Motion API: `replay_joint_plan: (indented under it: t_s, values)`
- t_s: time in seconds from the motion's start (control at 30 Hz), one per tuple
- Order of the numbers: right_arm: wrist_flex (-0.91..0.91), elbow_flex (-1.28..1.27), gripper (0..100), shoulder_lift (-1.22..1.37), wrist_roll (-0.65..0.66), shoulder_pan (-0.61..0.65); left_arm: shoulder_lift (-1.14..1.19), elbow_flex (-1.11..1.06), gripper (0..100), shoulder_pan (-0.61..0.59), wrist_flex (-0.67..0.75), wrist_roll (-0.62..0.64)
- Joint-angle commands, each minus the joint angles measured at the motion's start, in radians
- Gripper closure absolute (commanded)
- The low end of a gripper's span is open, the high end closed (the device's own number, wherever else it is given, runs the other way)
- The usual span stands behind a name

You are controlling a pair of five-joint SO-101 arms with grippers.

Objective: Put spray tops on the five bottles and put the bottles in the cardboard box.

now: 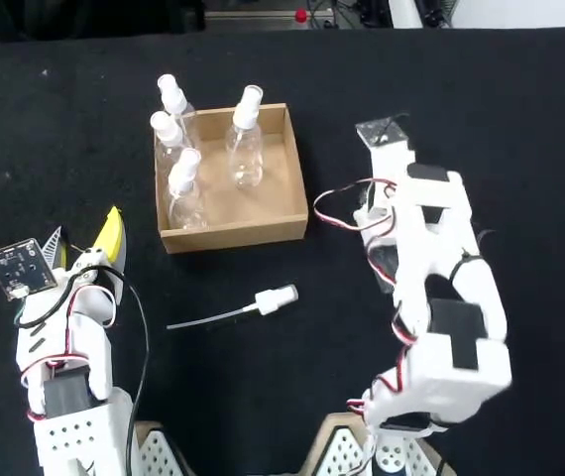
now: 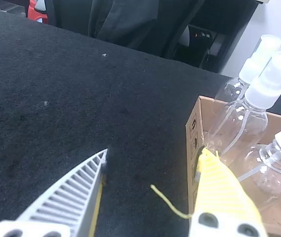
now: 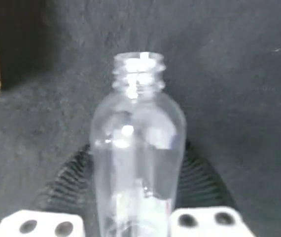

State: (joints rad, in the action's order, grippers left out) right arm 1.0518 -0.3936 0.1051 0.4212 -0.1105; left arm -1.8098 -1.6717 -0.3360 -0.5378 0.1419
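4 of 5 done: four capped bottles (image 1: 246,149) are seen standing inside the cardboard box (image 1: 233,231).

Left to do:
- The fifth bottle (image 3: 138,98) is uncapped, with its threaded neck bare. It is clamped between the jaws of the right gripper (image 3: 138,148) over the black table (image 1: 64,119), outside the box.
- The last spray top (image 1: 277,297) is laid flat on the table just in front of the box, with its dip tube pointed toward the left arm.
- The left gripper (image 2: 154,152) is held with jaws apart and nothing between them, just beside the box's side wall.
- Judged remaining: the top is to be picked up and fitted, and the bottle boxed.

Views:
- The grip on the fifth bottle is given by the right wrist view. In the high view that spot is covered by the arm's own body.
- The loose top's position is given by the high view.
- The jaw gap is given by the left wrist view, with the box wall close to the yellow finger (image 2: 219,192) and capped bottles behind it.
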Motion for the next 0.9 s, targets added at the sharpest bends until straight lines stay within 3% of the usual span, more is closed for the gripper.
replay_joint_plan:
  t_s: [0.0,0.17,0.27,0.33,0.53,0.7,0.87]
  values:
    - [0.133,-0.005,96.8,-0.147,0.245,-0.028,-0.011,-0.016,73,-0.012,0.023,-0.009]
    - [0.212,-0.09,94.6,-0.168,0.736,-0.227,-0.011,-0.016,73,-0.012,0.023,-0.009]
    - [0.124,-0.148,94.5,-0.153,0.872,-0.373,-0.011,-0.016,73,-0.012,0.023,-0.009]
    - [0.075,-0.148,92.3,-0.14,0.872,-0.463,-0.011,-0.016,73,-0.012,0.023,-0.009]
    - [0.055,-0.159,68.6,-0.12,0.873,-0.618,-0.011,-0.016,73,-0.012,0.023,-0.009]
    - [0.106,-0.136,67.1,-0.145,0.792,-0.637,-0.011,-0.016,73,-0.012,0.023,-0.009]
    - [0.207,-0.062,67.1,-0.173,0.677,-0.578,-0.011,-0.016,73,-0.012,0.023,-0.009]
